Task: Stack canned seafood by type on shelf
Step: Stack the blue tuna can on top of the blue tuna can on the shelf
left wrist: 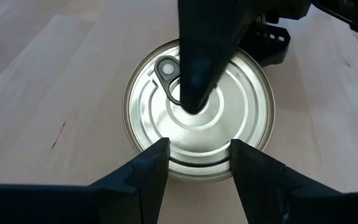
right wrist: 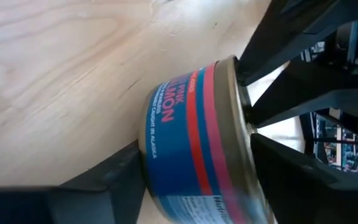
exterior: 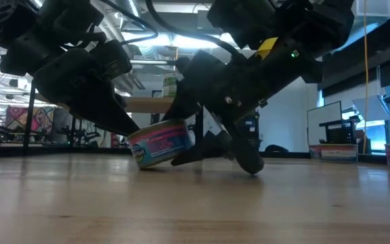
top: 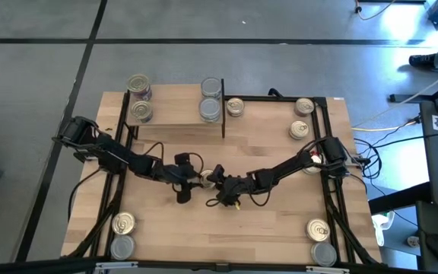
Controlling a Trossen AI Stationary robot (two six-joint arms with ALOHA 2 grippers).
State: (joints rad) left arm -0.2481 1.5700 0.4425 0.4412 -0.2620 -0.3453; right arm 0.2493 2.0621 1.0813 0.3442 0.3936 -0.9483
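A seafood can (exterior: 161, 144) with a blue and pink label sits tilted at the table's middle (top: 202, 179). Its silver pull-tab lid (left wrist: 229, 106) faces my left gripper (left wrist: 197, 155). That gripper, reaching in from the table's left (top: 188, 181), is open, with both fingertips at the lid's near rim. My right gripper (top: 213, 181) comes from the right and is shut on the can (right wrist: 191, 143). The shelf (top: 177, 116) stands at the far left with cans (top: 211, 109) on it. My left gripper touches the lid near its rim (left wrist: 197, 163) with both fingertips (right wrist: 253, 62), slanting down from the table's left; nothing is between the fingers. My right gripper pinches the can across its height. One finger (left wrist: 194, 74) lies on the lid's centre and the other (right wrist: 114, 180) is under the bottom face. It slants down from the table's right. The can is tilted, its lower edge (exterior: 144, 164) on the table.
Loose cans stand by the near left corner (top: 122, 223), the near right corner (top: 318, 228), along the far right (top: 299, 129) and beside the shelf (top: 235, 106). Black frame rails (top: 333, 198) and cables run down both table sides.
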